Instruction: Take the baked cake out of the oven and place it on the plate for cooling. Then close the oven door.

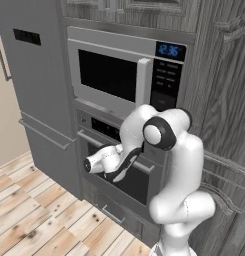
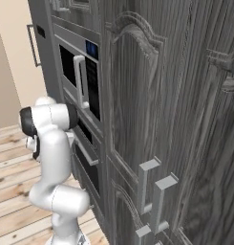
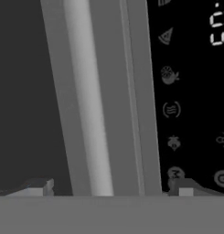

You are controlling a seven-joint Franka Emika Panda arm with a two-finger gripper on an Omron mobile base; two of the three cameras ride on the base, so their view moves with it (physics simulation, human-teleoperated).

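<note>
The oven [image 1: 102, 128] sits under the microwave [image 1: 108, 75]. Its oven door [image 1: 136, 184], with the dark window and long bar handle [image 1: 92, 139], stands shut, so the cake is hidden. The plate is out of view. In the hand view my gripper [image 3: 111, 187] is open, fingertips [image 3: 38, 185] wide apart. It faces the oven door's bar handle [image 3: 90, 100], which looks upright between the two tips, with the black icon panel [image 3: 186, 91] to its right. My arm's elbow [image 1: 159, 132] hangs in front of the oven's upper part.
A tall grey fridge [image 1: 39, 75] stands left of the oven column. Dark wood cabinet doors [image 2: 152, 110] with bar handles fill the right. A drawer [image 1: 111, 214] lies under the oven. Open wooden floor [image 1: 34, 215] spreads to the left.
</note>
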